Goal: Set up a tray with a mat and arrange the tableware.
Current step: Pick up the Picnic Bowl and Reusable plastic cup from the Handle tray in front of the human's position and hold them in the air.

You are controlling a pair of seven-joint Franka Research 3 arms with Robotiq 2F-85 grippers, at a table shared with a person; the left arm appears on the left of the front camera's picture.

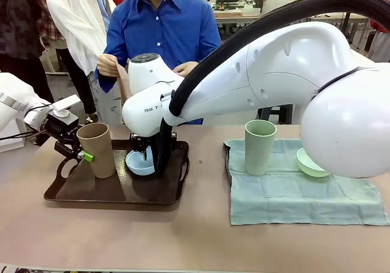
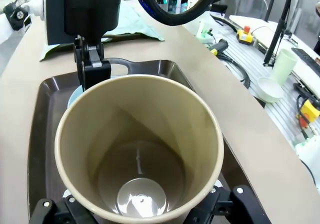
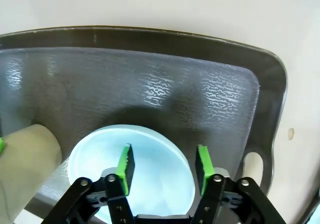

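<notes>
The tan table [image 1: 183, 236] carries two fields. At the right lies a pale green cloth mat [image 1: 292, 200], spread over a second dark tray. At the left sits a dark brown plastic tray with handle slots [image 1: 152, 194].

On the mat's far part stands a tall pale green handleless cup [image 1: 260, 146]. A tall tan handleless cup [image 1: 97, 151] stands upright on the tray's left part, and my left claw [image 1: 85, 156] is clamped on its side. Right of that cup, on the tray, is a small round light blue bowl [image 1: 139, 163]. A small pale green bowl [image 1: 311, 163] rests on the mat, right of the green cup.

My right claw [image 3: 164, 164] hangs over the blue bowl with its fingers apart, one inside the rim and one just outside.

I judge this step concerns the tan cup and blue bowl on the tray. I cannot tell whether they are being set down or picked up. Next I must either close on that rim squarely or draw straight up clear of it.
</notes>
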